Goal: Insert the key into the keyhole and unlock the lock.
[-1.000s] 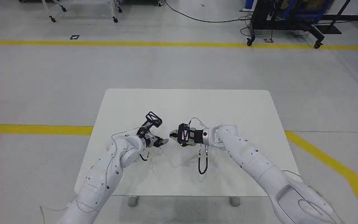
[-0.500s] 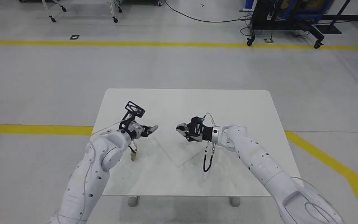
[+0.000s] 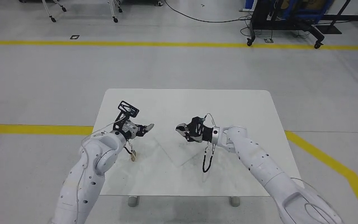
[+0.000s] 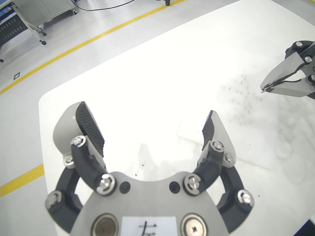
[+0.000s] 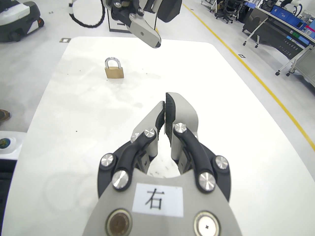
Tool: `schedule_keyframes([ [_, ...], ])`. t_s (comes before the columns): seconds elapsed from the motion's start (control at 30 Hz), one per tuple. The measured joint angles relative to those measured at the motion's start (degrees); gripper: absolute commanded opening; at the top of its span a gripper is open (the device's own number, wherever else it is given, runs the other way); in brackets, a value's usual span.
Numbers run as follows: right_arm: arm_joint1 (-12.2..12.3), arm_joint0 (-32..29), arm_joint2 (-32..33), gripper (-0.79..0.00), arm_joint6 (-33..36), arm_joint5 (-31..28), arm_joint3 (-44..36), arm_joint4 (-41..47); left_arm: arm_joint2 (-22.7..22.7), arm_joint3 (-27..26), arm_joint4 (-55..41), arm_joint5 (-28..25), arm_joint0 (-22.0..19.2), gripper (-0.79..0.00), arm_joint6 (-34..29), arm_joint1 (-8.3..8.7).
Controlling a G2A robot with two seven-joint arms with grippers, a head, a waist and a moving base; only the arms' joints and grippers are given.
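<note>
**Where is the padlock, and which way does it stand?**
The brass padlock [image 5: 114, 70] stands upright on the white table [image 3: 235, 112]. Its long axis is vertical, with the shackle loop on top. One broad face is turned toward the right wrist camera. From above, it sits at about 8 o'clock from the table's centre, well in from the left edge and the near edge.

**And the key?**
The right gripper [image 5: 165, 97] is near the table's centre, fingers pressed together, pointing toward 9 o'clock. A thin pale sliver between its pads looks like the key [image 5: 164, 126] seen edge-on, lying along the fingers. I cannot tell which way its tip points.

**What about the other hand?**
The left gripper [image 4: 146, 108] is spread wide, its ribbed pads far apart. It is raised above the table at about 1 o'clock from the padlock and points toward 3 o'clock. The two grippers face each other tip to tip with a clear gap between them.

**How much room is there to move?**
Open tabletop runs from the padlock toward 3 o'clock, under both grippers. The left forearm passes just beside the padlock, at its 10 o'clock.
</note>
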Motion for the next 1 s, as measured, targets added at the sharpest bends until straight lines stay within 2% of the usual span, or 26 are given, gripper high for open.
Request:
schedule_keyframes([
  [0.1, -0.4, -0.7, 3.3, -0.785, 1.5, 0.0, 2.5, 14.1, 0.0, -0.4, -3.8, -0.8, 1.2, 0.000, 2.9, -0.18],
  [0.17, -0.3, -0.5, 4.6, -0.785, 4.0, -3.3, 4.0, 22.7, -0.7, 0.2, -8.9, -3.3, 1.6, 0.000, 3.8, -0.19],
  [0.23, -0.3, 0.1, 6.1, -0.785, 7.9, -8.9, 4.7, 29.5, -1.7, 0.9, -15.3, -6.6, 1.6, 0.000, 3.7, -0.13],
  [0.3, -0.2, -0.3, 6.7, -0.785, 11.8, -9.6, 3.5, 33.9, -1.9, 1.0, -21.2, -11.9, 1.5, 0.000, 3.1, -0.03],
  [0.37, -0.1, -0.6, 6.9, -0.785, 13.8, -7.2, 2.8, 35.6, -1.9, 1.0, -22.5, -13.8, 1.5, 0.000, 3.1, -0.02],
  [0.47, -0.1, -0.6, 6.9, -0.785, 13.8, -6.5, 2.8, 35.5, -1.9, 1.0, -20.0, -11.4, 1.5, 0.000, 3.1, -0.02],
  [0.57, -0.1, -0.6, 6.9, -0.785, 13.7, -6.6, 2.8, 35.5, -1.9, 1.0, -20.0, -11.3, 1.5, 0.000, 3.2, -0.02],
  [0.67, -0.1, -0.6, 6.9, -0.785, 13.7, -6.6, 2.8, 35.5, -2.0, 1.2, -22.6, -13.8, 2.1, 0.000, 5.1, -0.13],
  [0.77, -0.3, -1.3, 7.1, -0.785, 14.7, -5.0, 2.3, 38.3, -2.8, 4.6, -34.5, -21.9, 2.0, 0.000, 6.3, 0.00],
  [0.87, -0.7, -1.5, 6.6, -0.785, 18.6, -6.7, 2.4, 45.4, -2.1, 8.7, -47.2, -26.8, 0.1, 0.000, 1.8, 0.22],
  [1.0, -1.2, -0.6, 5.7, -0.785, 25.5, -7.9, 3.2, 55.4, 0.9, 11.9, -67.0, -30.4, -2.4, 0.000, -8.9, 0.68],
])
